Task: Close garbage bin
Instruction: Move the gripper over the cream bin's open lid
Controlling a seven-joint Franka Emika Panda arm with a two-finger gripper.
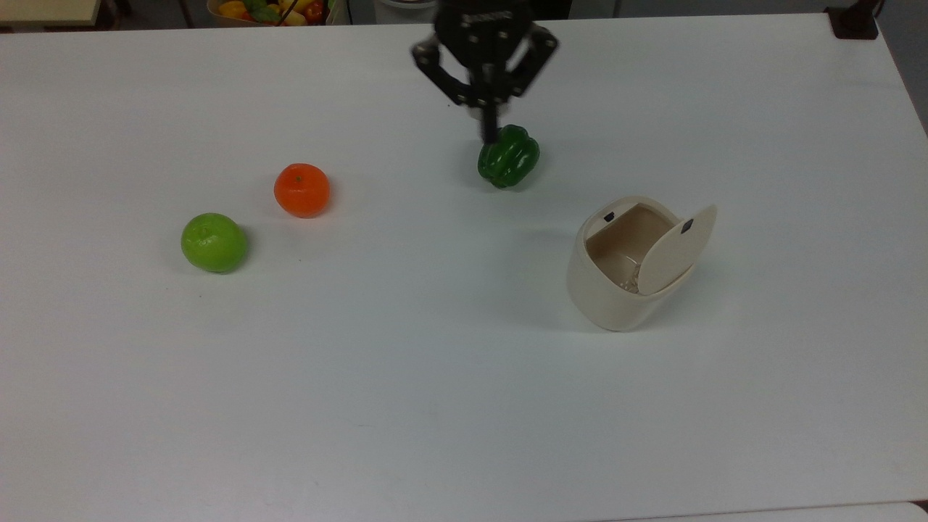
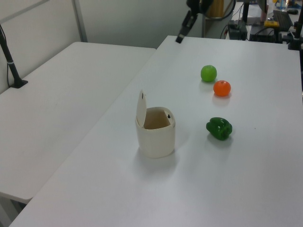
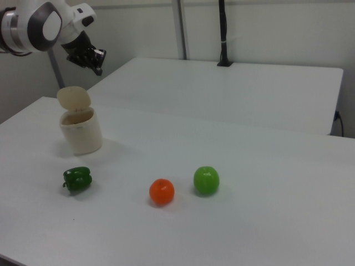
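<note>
The cream garbage bin (image 1: 605, 290) stands at the top view's right, with its hinged lid (image 1: 676, 250) upright and the inside showing. A small black button (image 1: 609, 216) sits on its rim. The bin (image 2: 156, 135) and its raised lid (image 2: 141, 108) are also in the left view. In the right view the bin (image 3: 81, 133) has its lid (image 3: 74, 98) tilted back. My gripper (image 1: 491, 133) hangs high over the table, shut and holding nothing. In the top view it overlaps the pepper's upper edge. It is also in the left view (image 2: 180, 38), and in the right view (image 3: 97, 68) it is just above and right of the lid.
A green pepper (image 1: 509, 156), an orange (image 1: 301, 190) and a green round fruit (image 1: 214, 242) lie on the white table (image 1: 406, 377). A basket of fruit (image 1: 272, 9) sits past the far edge. A second table (image 2: 61, 94) adjoins, with a black post (image 3: 222, 33).
</note>
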